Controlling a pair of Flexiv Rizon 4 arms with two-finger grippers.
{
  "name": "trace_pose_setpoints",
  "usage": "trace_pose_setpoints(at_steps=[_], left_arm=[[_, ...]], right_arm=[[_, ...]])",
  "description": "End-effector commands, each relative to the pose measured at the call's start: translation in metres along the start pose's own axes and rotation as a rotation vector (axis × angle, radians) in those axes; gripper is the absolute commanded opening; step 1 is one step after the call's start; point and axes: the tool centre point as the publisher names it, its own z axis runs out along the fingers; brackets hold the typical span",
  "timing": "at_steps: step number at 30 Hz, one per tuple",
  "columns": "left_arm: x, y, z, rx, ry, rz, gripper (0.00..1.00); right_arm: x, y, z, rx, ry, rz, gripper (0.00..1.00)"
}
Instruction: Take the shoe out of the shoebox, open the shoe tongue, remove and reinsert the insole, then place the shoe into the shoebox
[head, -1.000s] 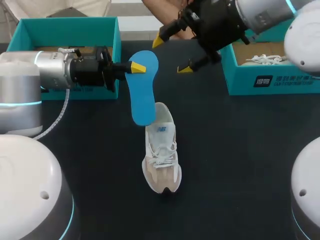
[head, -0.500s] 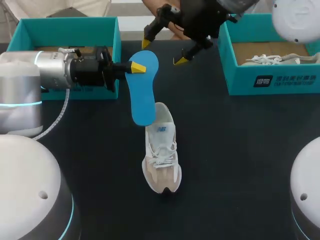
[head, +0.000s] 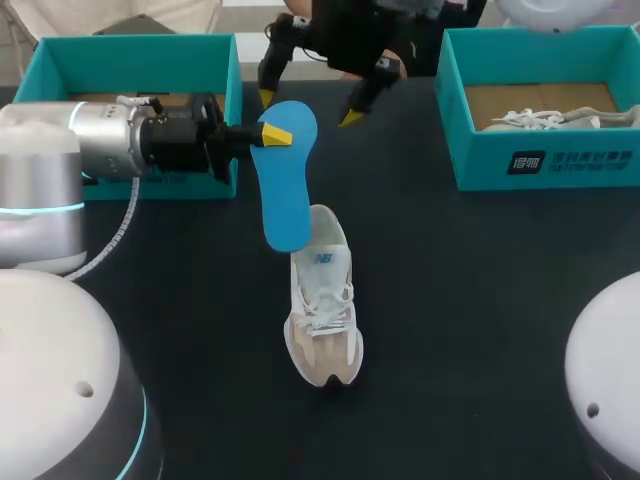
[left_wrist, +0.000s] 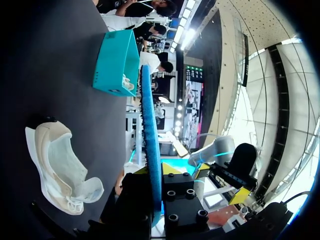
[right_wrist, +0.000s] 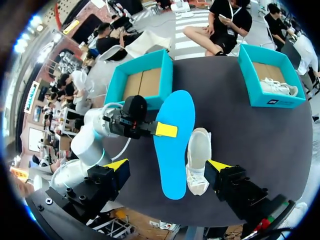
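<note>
sideways, left gripper (head: 272, 135) clamped on blue insole (head: 285, 190), right gripper (head: 307, 107) spread wide over it

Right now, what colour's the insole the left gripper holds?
Solid bright blue: the insole shows best in the head view.

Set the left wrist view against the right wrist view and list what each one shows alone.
Left wrist only: the insole edge-on, a thin blue strip. Right wrist only: the empty box, the insole's broad face, the left gripper seen from outside, shut on the insole, and the open right gripper. Both: the shoe on the table and the far box holding a second shoe.
</note>
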Motion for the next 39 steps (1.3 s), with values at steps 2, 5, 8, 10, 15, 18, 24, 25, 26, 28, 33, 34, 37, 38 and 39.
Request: trace_pose_setpoints(at_steps=[2, 5, 8, 10, 15, 18, 24, 25, 26, 28, 33, 34, 37, 38, 39], left_arm=[[0.0, 0.001, 0.0, 0.001, -0.002, 0.001, 0.0], [0.0, 0.001, 0.0, 0.001, -0.002, 0.001, 0.0], [0.0, 0.001, 0.0, 0.001, -0.002, 0.001, 0.0], [0.0, 0.001, 0.0, 0.001, -0.002, 0.001, 0.0], [0.0, 0.001, 0.0, 0.001, -0.002, 0.001, 0.0], [0.0, 0.001, 0.0, 0.001, -0.002, 0.001, 0.0], [0.0, 0.001, 0.0, 0.001, -0.002, 0.001, 0.0], [0.0, 0.001, 0.0, 0.001, -0.002, 0.001, 0.0], [0.0, 0.001, 0.0, 0.001, -0.002, 0.001, 0.0], [0.0, 0.001, 0.0, 0.001, -0.002, 0.001, 0.0], [0.0, 0.001, 0.0, 0.001, -0.002, 0.001, 0.0], [0.0, 0.001, 0.0, 0.001, -0.002, 0.001, 0.0], [0.0, 0.001, 0.0, 0.001, -0.002, 0.001, 0.0], [0.0, 0.001, 0.0, 0.001, -0.002, 0.001, 0.0], [0.0, 0.001, 0.0, 0.001, -0.002, 0.001, 0.0]], right_arm=[[0.004, 0.001, 0.0, 0.001, -0.082, 0.002, 1.0], [0.009, 0.002, 0.005, -0.032, -0.161, -0.049, 1.0], [0.016, 0.003, 0.01, -0.062, -0.198, -0.091, 1.0], [0.019, 0.002, 0.013, -0.059, -0.222, -0.112, 1.0], [0.022, 0.001, 0.017, -0.054, -0.243, -0.114, 1.0], [0.021, 0.001, 0.019, -0.049, -0.244, -0.096, 1.0], [0.018, 0.003, 0.021, -0.047, -0.247, -0.101, 1.0], [0.017, 0.003, 0.021, -0.048, -0.25, -0.102, 1.0], [0.016, 0.003, 0.021, -0.045, -0.257, -0.106, 1.0], [0.015, 0.004, 0.021, -0.046, -0.292, -0.113, 1.0], [0.014, 0.005, 0.02, -0.062, -0.36, -0.085, 1.0], [0.014, 0.005, 0.02, -0.062, -0.36, -0.085, 1.0], [0.014, 0.005, 0.02, -0.062, -0.36, -0.085, 1.0], [0.014, 0.005, 0.02, -0.062, -0.36, -0.085, 1.0], [0.014, 0.005, 0.02, -0.062, -0.36, -0.085, 1.0]])
